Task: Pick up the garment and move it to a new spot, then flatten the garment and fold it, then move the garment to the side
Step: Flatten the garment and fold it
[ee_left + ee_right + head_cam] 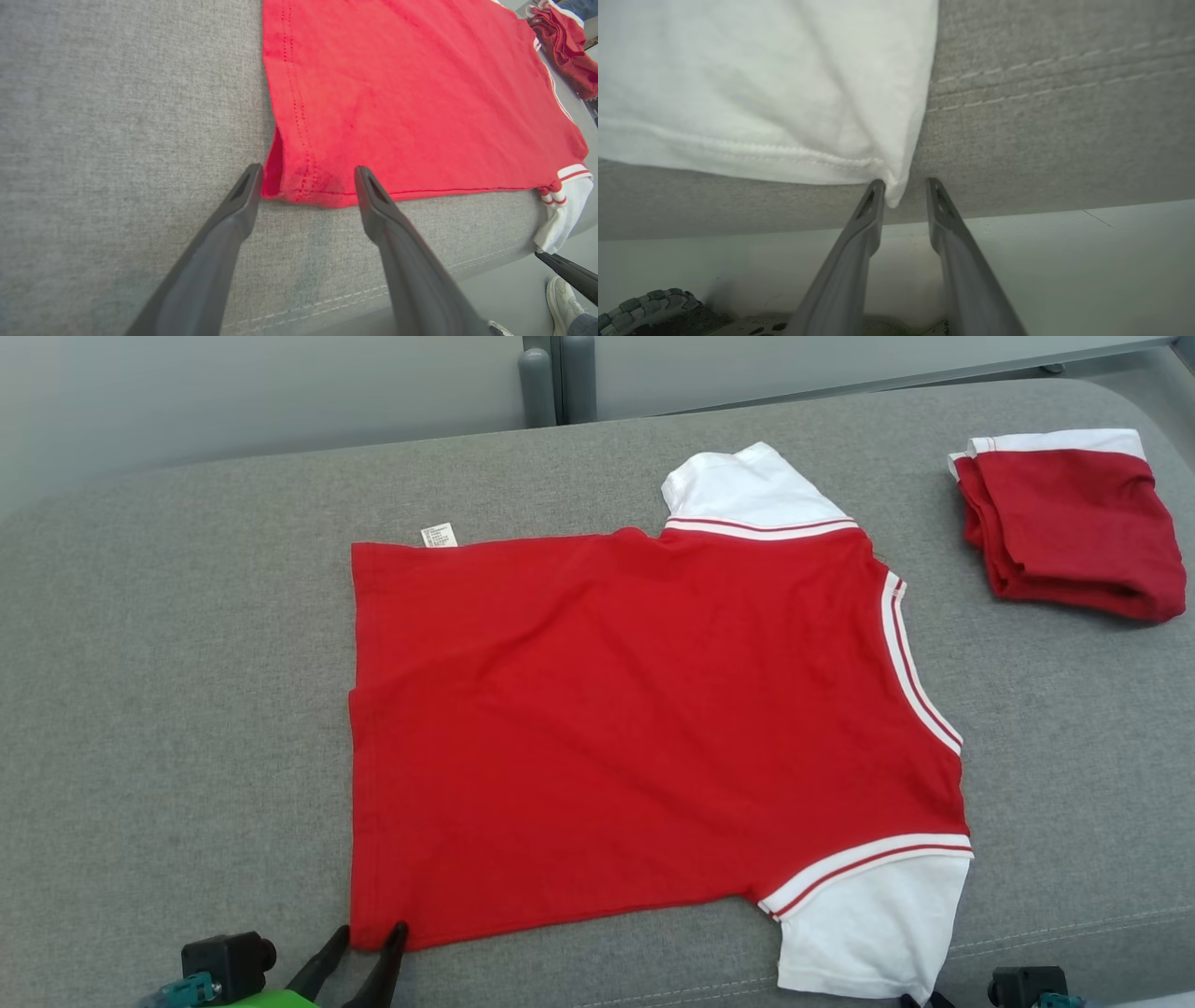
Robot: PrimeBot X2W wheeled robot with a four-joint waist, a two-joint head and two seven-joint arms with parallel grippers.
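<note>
At the near edge of the grey cushion (187, 709), the left gripper (308, 172) has its jaws spread wide. One finger sits on either side of the red T-shirt's (635, 709) hem corner (299, 189), and it holds nothing. Further right along that edge, the right gripper (906, 183) has its jaws at a narrow gap around the tip of the near sleeve (868, 924). The white corner touches one finger, but a gap shows beside the other, so I judge it not clamped. That sleeve hangs a little over the cushion's front seam, and a person's shoe (563, 291) shows on the floor below.

The T-shirt lies flat and spread in the middle of the cushion, hem toward the robot's left and collar end toward its right. Beyond, the far sleeve (747, 485) lies flat and a care label (438, 535) pokes out at the far hem corner. A folded garment (1074, 523) in darker red sits well apart at the far right.

As I judge the risks, the left jaws may close on the top layer alone, since the layers gape slightly at that corner; the fold would then peel the shirt open. The right jaws frame only the sleeve tip, which could slip out, or could lift while the body drags. Uneven lifting by the two arms would wrinkle the cloth or skew the fold.
</note>
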